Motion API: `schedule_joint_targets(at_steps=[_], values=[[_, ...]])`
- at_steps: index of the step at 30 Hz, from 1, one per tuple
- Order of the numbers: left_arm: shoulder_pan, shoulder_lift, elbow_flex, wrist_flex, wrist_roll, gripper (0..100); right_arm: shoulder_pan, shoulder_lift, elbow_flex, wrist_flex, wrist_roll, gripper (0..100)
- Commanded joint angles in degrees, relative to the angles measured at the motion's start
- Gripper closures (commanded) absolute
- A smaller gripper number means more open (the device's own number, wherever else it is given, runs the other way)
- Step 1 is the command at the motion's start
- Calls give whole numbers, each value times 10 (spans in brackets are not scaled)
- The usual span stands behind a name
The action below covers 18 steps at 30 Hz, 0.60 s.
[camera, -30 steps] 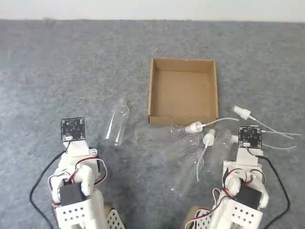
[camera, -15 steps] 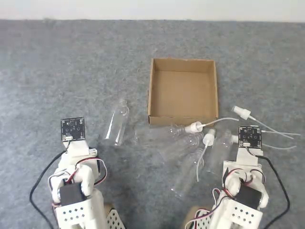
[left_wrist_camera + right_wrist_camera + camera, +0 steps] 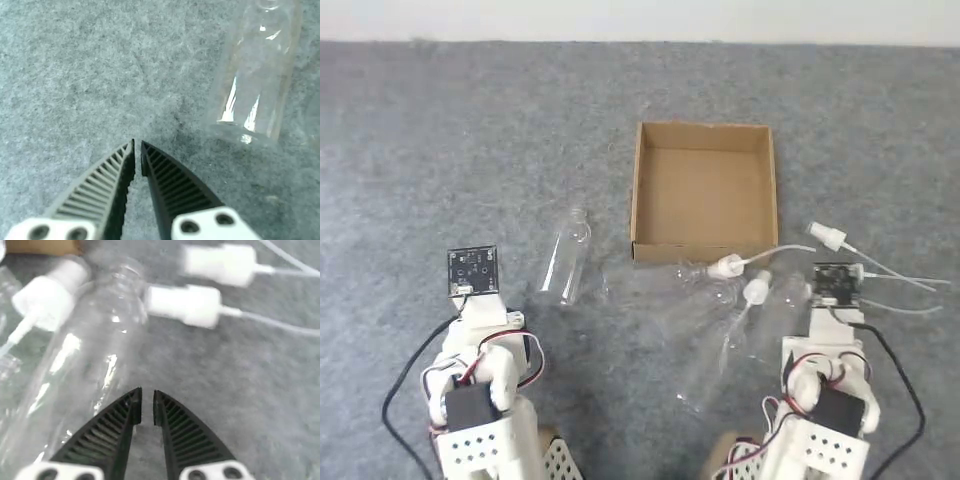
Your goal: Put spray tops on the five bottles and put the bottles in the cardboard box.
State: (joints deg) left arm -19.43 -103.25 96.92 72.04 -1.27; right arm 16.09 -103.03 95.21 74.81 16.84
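The left gripper, pinched together and empty, sits near a lone bottle. The right gripper, likewise, faces three spray tops.

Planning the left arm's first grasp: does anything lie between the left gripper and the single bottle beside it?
Nothing visible does: bare grey carpet separates the left gripper from the bottle, which lies on its side.

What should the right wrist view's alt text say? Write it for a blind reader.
The right arm's jaws, shut and empty, point at grey carpet beside a clear bottle lying on its side. Three white spray tops lie beyond it.
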Motion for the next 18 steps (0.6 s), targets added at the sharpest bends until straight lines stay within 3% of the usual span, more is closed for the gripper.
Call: schedule_joint_targets(at_steps=[1,18], values=[[-2,-11,-4,3,6,988,-73,-11,12,3,5,991],[-2,-11,-4,3,6,988,-80,-11,12,2,5,991]])
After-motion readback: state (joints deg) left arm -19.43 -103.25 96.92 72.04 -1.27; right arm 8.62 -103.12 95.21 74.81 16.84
